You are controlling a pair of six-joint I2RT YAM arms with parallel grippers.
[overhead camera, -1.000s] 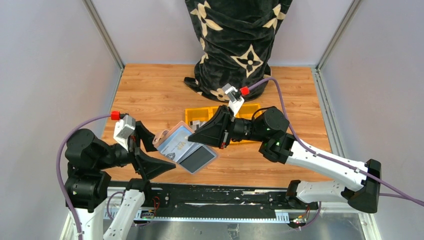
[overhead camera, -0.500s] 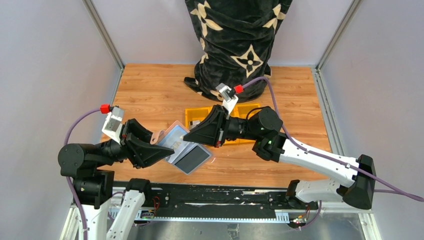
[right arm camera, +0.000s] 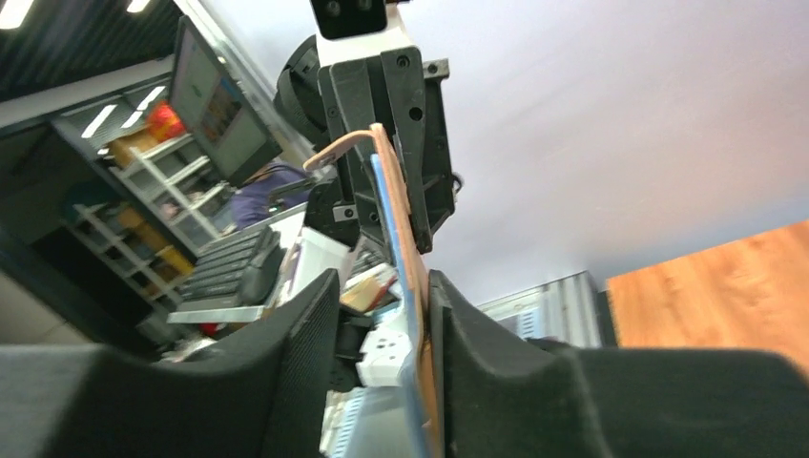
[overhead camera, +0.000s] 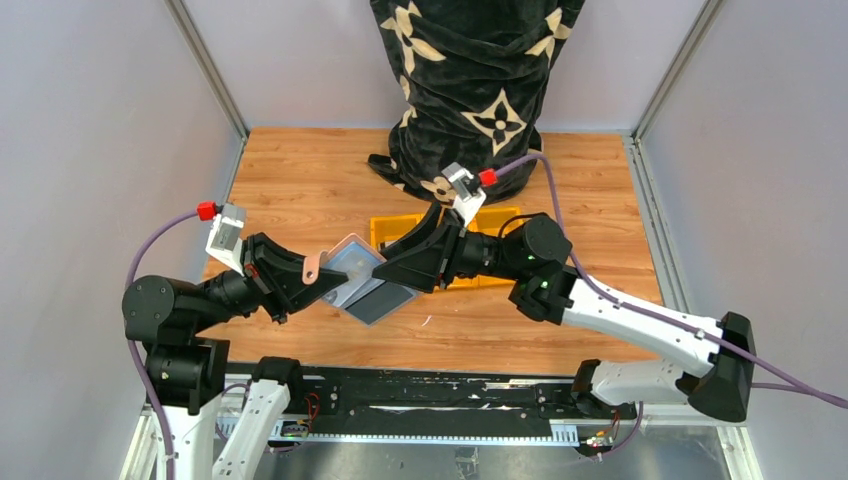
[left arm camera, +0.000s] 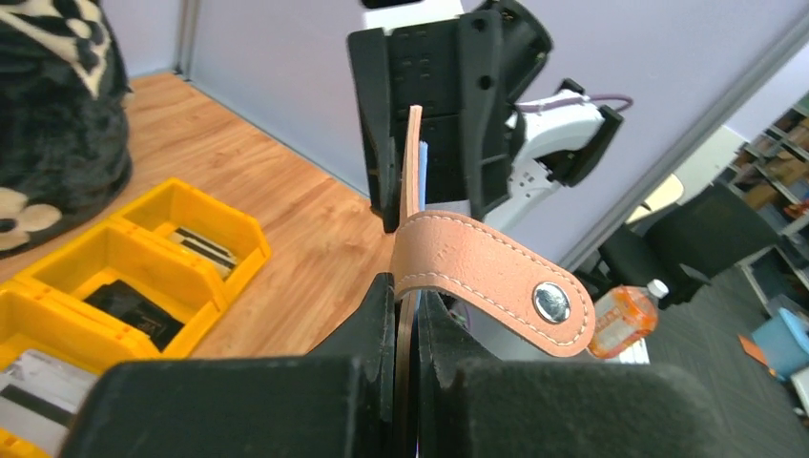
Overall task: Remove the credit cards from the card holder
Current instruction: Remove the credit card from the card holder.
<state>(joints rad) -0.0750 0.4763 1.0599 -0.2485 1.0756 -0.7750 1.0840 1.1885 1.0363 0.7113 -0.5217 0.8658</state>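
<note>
The card holder (overhead camera: 362, 282) hangs above the table between both arms, edge-on to both wrist cameras. Its tan leather tab (left arm camera: 496, 286) with a metal snap curls over beside my left gripper (left arm camera: 407, 298), which is shut on the holder's near end. In the top view the left gripper (overhead camera: 312, 282) meets the holder from the left. A blue-grey credit card (right arm camera: 385, 215) lies against the holder's tan side (right arm camera: 408, 239). My right gripper (right arm camera: 383, 282) is open around the other end: the holder rests against one pad, with a clear gap to the other. From above, the right gripper (overhead camera: 398, 268) approaches from the right.
A yellow three-compartment tray (overhead camera: 495, 218) lies on the wooden table behind the right arm, with dark and light flat items in it (left arm camera: 143, 310). A black cloth with tan flower prints (overhead camera: 470, 90) stands at the back. Grey walls close both sides.
My left gripper closed on the holder's tab end. My right gripper, shut on the holder before, has opened. The holder shifted slightly left and toward the back.
</note>
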